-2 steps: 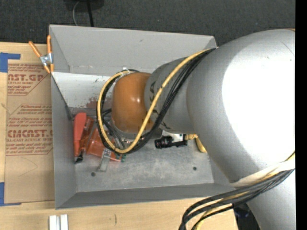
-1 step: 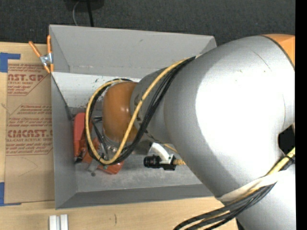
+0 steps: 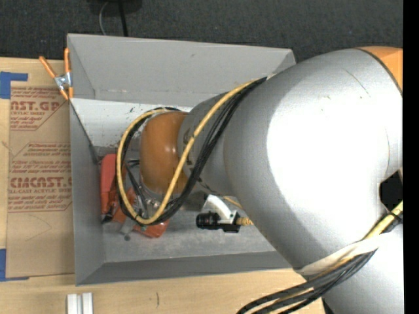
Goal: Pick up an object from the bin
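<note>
My gripper [image 3: 144, 205] is low in the left part of the bin, mostly hidden under the arm's orange cover and a loop of cables. Just left of it, a long red-orange tool [image 3: 107, 185] lies along the bin's left wall. A red piece [image 3: 156, 229] shows right below the gripper at the cable loop's bottom; whether it belongs to that tool I cannot tell. To the right, a small black and white object [image 3: 216, 218] rests on the bin floor, apart from the gripper.
The arm's big grey body covers the right half of the bin and whatever lies under it. A small yellow bit [image 3: 244, 221] peeks out beside the black and white object. Bare bin floor shows along the front wall.
</note>
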`<action>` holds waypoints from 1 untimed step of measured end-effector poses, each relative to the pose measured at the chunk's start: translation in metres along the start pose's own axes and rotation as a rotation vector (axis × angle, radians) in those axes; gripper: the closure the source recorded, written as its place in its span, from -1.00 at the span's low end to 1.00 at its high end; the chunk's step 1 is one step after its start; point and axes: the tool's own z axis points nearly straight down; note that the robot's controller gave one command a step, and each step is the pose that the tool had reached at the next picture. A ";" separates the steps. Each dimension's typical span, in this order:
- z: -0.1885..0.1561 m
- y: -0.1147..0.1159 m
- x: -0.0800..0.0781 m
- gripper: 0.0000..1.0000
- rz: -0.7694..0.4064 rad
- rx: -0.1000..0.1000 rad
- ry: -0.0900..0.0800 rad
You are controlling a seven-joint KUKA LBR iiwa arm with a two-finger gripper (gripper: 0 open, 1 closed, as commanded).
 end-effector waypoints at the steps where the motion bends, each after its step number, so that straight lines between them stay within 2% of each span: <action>1: -0.003 -0.001 0.001 1.00 0.000 0.004 0.003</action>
